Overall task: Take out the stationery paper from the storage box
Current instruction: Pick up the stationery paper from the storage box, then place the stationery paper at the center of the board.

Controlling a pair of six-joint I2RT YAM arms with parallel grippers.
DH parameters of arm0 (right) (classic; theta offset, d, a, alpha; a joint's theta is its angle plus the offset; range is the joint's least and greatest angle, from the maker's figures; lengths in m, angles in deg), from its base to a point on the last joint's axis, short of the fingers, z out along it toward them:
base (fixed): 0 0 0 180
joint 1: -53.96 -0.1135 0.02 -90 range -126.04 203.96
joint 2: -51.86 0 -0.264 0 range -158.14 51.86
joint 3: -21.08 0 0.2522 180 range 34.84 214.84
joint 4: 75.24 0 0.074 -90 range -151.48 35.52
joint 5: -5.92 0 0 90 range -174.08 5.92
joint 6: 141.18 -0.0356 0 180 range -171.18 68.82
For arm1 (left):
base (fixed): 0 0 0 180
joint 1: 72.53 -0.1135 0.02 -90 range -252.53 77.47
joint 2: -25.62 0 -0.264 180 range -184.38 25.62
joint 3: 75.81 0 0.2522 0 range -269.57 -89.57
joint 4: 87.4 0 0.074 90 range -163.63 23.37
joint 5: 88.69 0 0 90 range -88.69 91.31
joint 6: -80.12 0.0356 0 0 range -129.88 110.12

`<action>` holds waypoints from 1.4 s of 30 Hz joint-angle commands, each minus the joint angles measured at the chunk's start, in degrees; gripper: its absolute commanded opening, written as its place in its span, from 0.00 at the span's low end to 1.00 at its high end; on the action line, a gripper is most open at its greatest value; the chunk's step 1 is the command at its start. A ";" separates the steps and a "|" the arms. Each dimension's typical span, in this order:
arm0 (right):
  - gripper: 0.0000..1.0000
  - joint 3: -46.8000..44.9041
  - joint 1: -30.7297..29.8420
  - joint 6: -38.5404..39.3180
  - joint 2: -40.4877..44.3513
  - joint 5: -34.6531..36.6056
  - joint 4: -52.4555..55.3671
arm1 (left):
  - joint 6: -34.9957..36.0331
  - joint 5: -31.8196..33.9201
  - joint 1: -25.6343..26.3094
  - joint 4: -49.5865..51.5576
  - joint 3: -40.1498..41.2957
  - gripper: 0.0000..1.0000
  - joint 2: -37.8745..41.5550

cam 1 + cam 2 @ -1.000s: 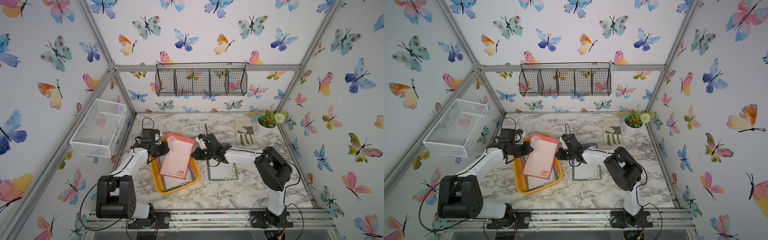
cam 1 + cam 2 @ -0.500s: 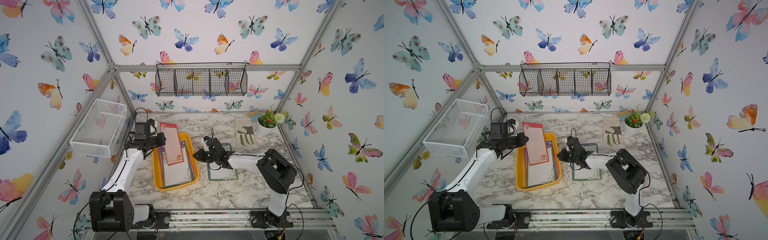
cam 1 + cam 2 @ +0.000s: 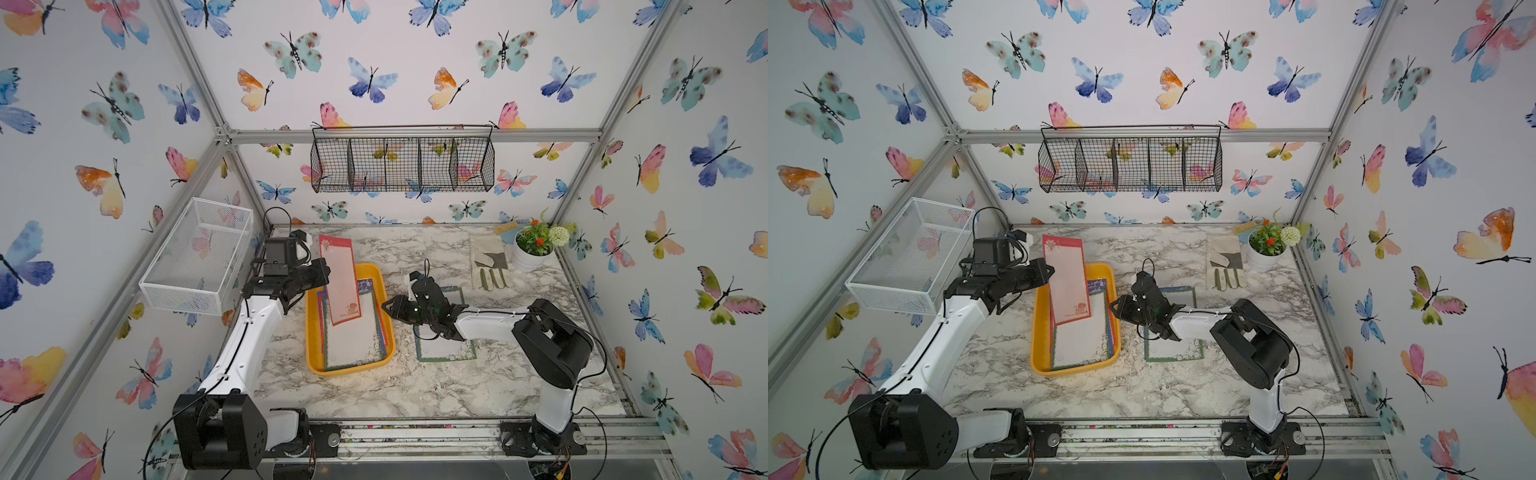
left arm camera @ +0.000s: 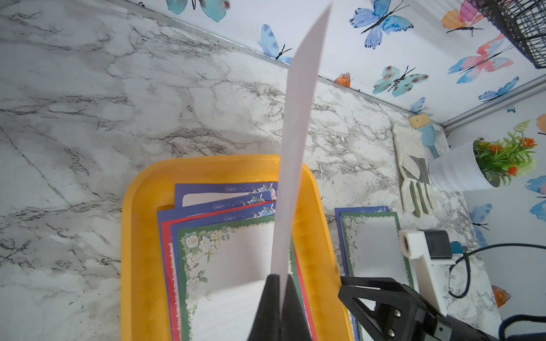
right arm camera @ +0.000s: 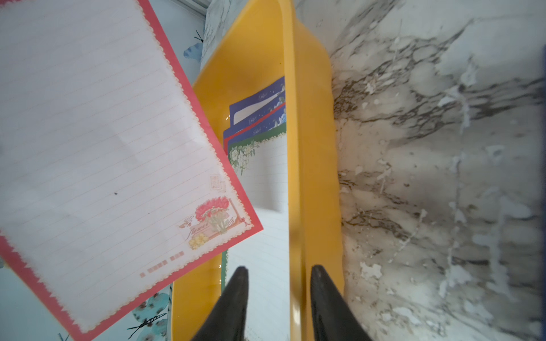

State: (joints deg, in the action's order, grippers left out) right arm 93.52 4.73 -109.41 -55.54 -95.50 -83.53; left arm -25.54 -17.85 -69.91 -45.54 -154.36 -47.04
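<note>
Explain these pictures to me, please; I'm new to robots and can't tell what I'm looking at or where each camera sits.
Two white-and-black robot arms with pincer grippers stand at a marble-patterned table. Two pictures look down from overhead; two come from cameras on the arms' wrists. A yellow-orange plastic tray holds bordered letter sheets; more sheets lie beside it. The left gripper pinches a red-bordered pink sheet, held up over the tray. The right gripper is open, empty, over the tray's edge.
</note>
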 commanded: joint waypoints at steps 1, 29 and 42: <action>0.48 1.08 -0.45 2.15 3.16 4.17 2.03 | 0.19 -1.44 -0.16 1.35 -1.86 0.00 1.95; 0.83 4.27 2.57 61.88 29.29 15.97 6.47 | 13.51 -18.37 9.96 -16.64 -23.97 0.00 -4.24; 0.86 4.43 17.12 63.09 33.29 -13.75 1.39 | 15.48 -31.48 9.87 -36.14 -8.46 0.00 4.17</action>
State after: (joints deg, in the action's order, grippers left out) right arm 98.26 20.03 -47.58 -22.97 -100.03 -78.74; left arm -11.42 -46.09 -60.04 -75.15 -164.70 -47.02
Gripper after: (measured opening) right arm 0.859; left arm 0.047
